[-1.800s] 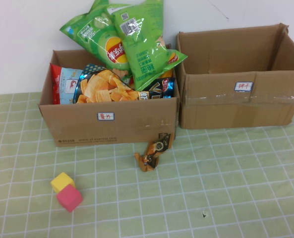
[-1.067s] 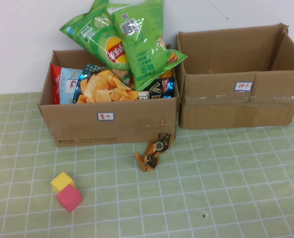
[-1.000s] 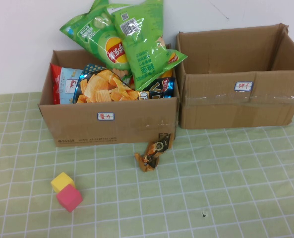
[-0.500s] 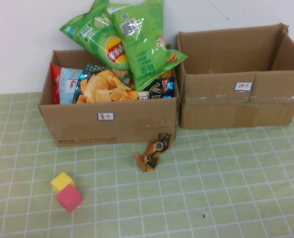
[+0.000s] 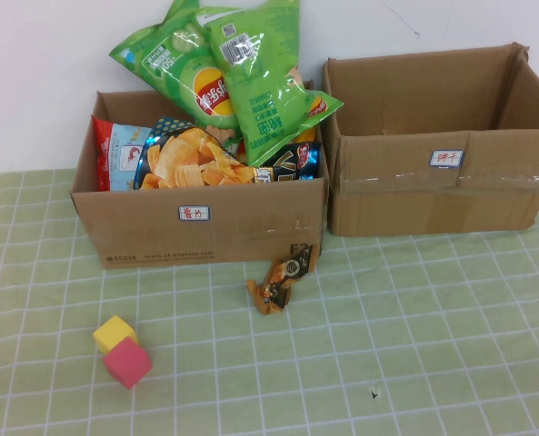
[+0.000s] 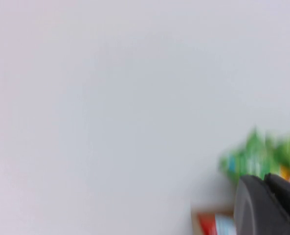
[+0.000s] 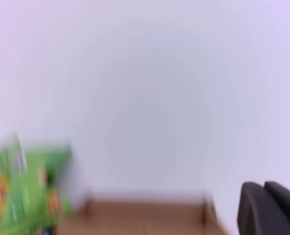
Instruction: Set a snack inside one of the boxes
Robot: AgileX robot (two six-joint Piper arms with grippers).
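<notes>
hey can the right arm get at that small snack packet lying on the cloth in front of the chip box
Probably yes. The snack packet lies in the open just in front of the left box, nothing on top of it. The right gripper and left gripper are parked, aimed at the wall, outside the high view.

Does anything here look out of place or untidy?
Yes. A small snack packet lies on the table against the front of the overfull left box; the right box looks empty. Left gripper and right gripper are raised, facing the wall.
</notes>
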